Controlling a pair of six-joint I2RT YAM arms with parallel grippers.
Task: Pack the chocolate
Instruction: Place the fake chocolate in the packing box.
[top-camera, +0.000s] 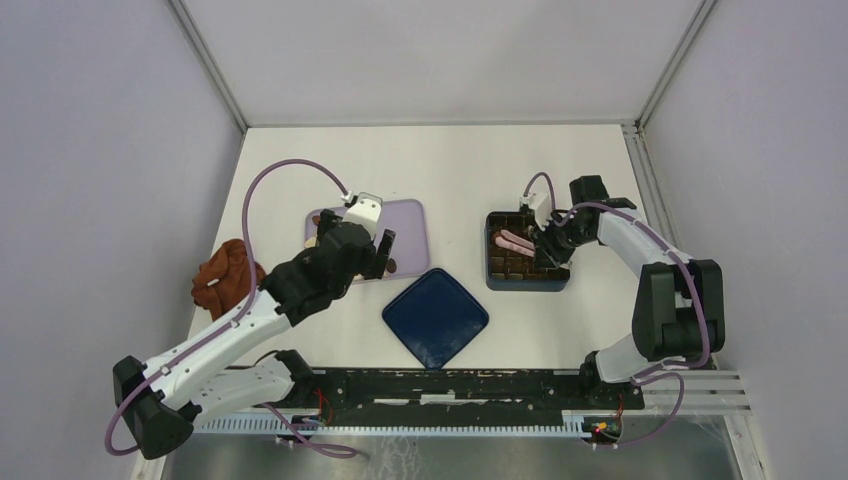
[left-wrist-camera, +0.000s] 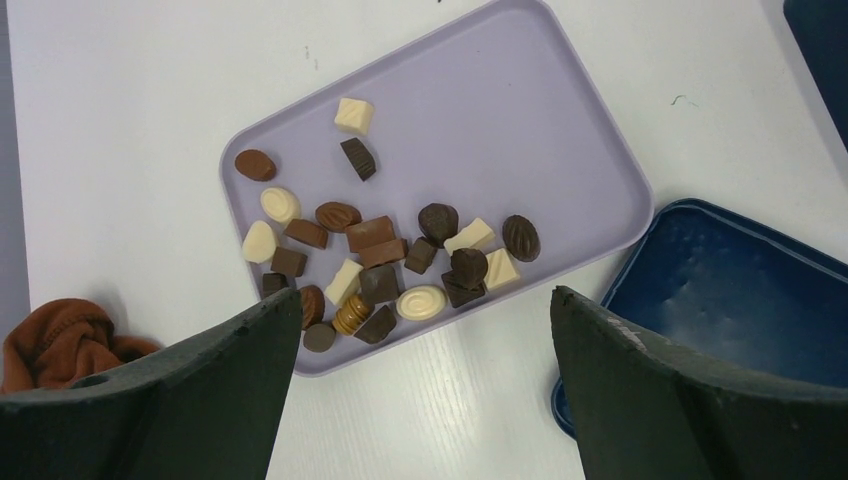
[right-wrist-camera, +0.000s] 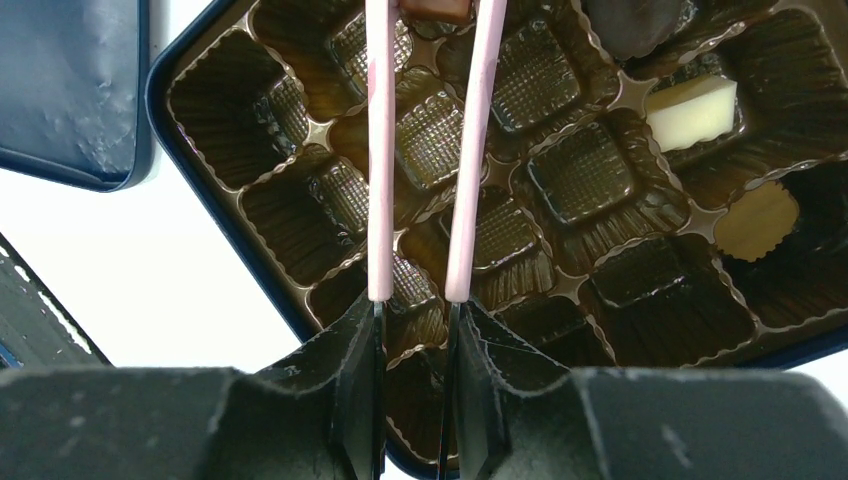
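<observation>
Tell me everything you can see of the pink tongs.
The pink tongs are two slim, smooth arms, plastic by their look, running nearly parallel. The right hand is shut on them, its black fingers clamping both arms. They reach over the brown compartment insert of the dark blue box, and a mid-brown chocolate piece sits between their tips at the frame's edge.

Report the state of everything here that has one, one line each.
left gripper, open, over the tray
right gripper, shut on the pink tongs
pink tongs, squeezed on a brown chocolate piece
box, open, most cells empty, a few filled
lid, off, lying on the table
tray, holding loose chocolates
cloth, crumpled
</observation>
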